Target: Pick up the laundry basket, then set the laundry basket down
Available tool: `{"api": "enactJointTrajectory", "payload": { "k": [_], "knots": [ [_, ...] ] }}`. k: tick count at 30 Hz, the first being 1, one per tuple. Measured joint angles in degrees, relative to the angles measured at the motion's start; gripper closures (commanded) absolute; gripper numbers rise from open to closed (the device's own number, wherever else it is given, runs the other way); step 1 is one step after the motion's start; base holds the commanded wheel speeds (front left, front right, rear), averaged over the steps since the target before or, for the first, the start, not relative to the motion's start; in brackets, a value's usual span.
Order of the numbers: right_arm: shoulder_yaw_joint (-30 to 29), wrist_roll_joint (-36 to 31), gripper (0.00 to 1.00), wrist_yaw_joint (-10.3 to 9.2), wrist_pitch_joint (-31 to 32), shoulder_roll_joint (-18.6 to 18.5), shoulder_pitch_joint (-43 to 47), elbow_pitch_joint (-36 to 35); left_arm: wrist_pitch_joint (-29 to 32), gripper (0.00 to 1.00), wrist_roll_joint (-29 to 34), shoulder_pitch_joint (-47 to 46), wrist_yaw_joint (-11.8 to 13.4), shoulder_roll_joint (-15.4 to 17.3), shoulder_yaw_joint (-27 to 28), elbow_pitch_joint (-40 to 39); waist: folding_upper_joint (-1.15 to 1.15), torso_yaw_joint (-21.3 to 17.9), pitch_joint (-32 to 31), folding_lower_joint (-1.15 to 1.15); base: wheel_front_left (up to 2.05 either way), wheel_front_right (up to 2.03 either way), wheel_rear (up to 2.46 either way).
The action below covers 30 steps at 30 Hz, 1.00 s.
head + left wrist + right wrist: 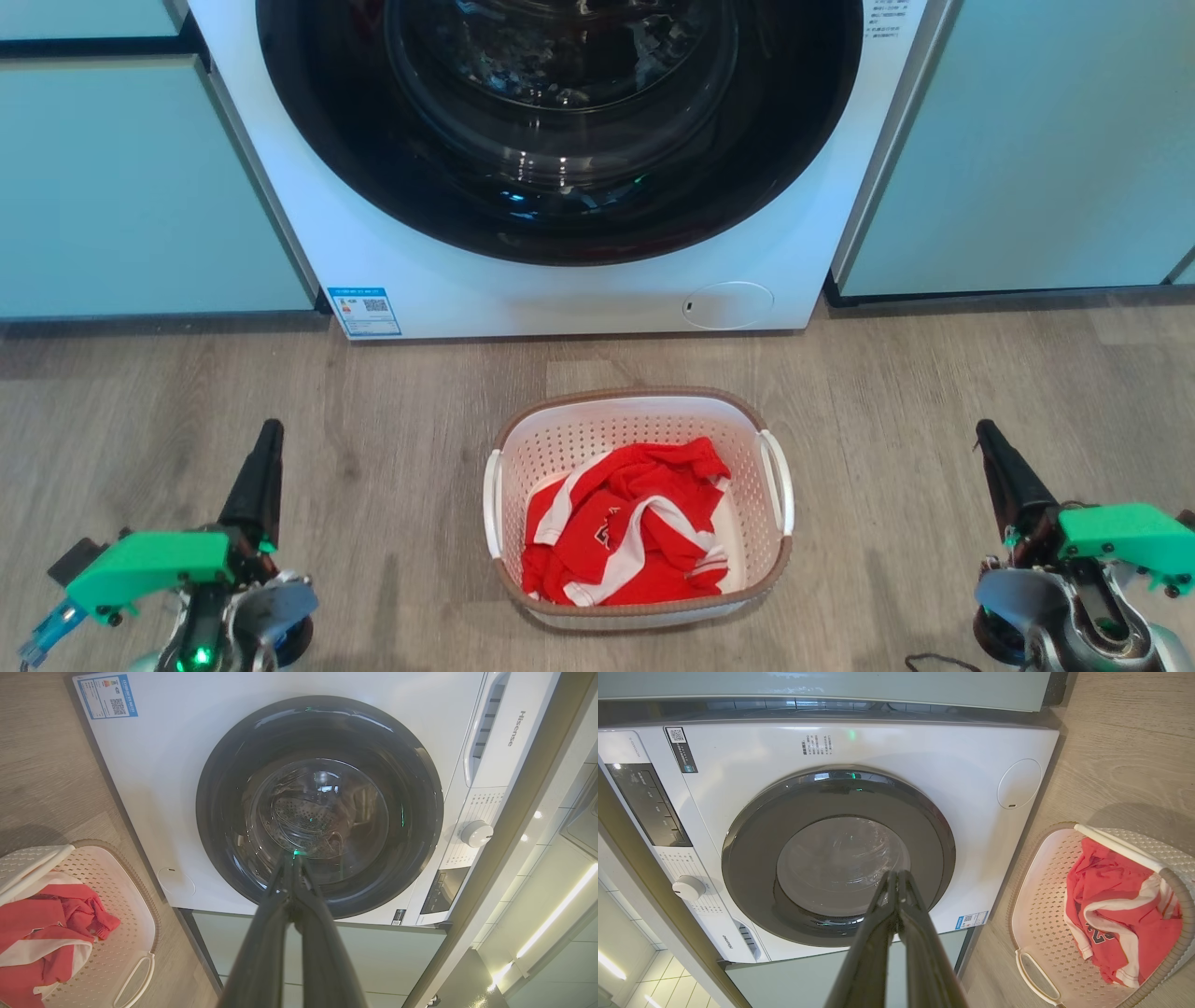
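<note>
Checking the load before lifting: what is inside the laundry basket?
A crumpled red-and-white garment lies in the laundry basket; whatever is beneath it is covered.

Head camera looked forward and down from high up: washing machine [560, 299] far, laundry basket [597, 434] near, centred on floor [280, 392]. Both wrist cameras sat low either side, faced machine door [320, 807], each rolled sideways. All three views shared machine front and basket.
</note>
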Motion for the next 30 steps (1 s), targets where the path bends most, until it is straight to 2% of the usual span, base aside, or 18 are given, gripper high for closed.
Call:
{"api": "enactJointTrajectory", "payload": {
  "k": [5,6,10,22,30],
  "knots": [
    [0.0,0.0,1.00,0.00,0.0,0.0,0.0,0.0,0.0,1.00,0.0,0.0,0.0,0.0,0.0,0.0,0.00,0.0,0.0,0.00,0.00,0.00,0.00],
    [0.0,0.0,0.00,0.00,0.0,0.0,0.0,0.0,0.0,0.00,0.0,0.0,0.0,0.0,0.0,0.0,0.00,0.0,0.0,0.00,0.00,0.00,0.00],
    [0.3,0.0,0.00,0.00,-0.1,0.4,1.6,2.3,-0.1,0.00,0.0,2.0,0.1,-0.1,-0.2,2.3,0.00,0.0,0.0,0.00,0.00,0.00,0.00],
    [0.7,-1.2,0.00,0.00,-1.3,0.4,2.3,1.8,-1.7,0.00,0.5,2.7,0.1,-0.3,-1.3,1.8,0.00,0.0,-0.1,0.00,0.00,0.00,0.00],
    [2.0,-4.3,0.00,0.00,-2.7,-0.1,2.2,1.5,-3.2,0.00,4.4,2.6,0.1,0.0,-2.4,1.4,0.00,0.0,-0.1,0.00,0.00,0.00,0.00]
  ]
}}
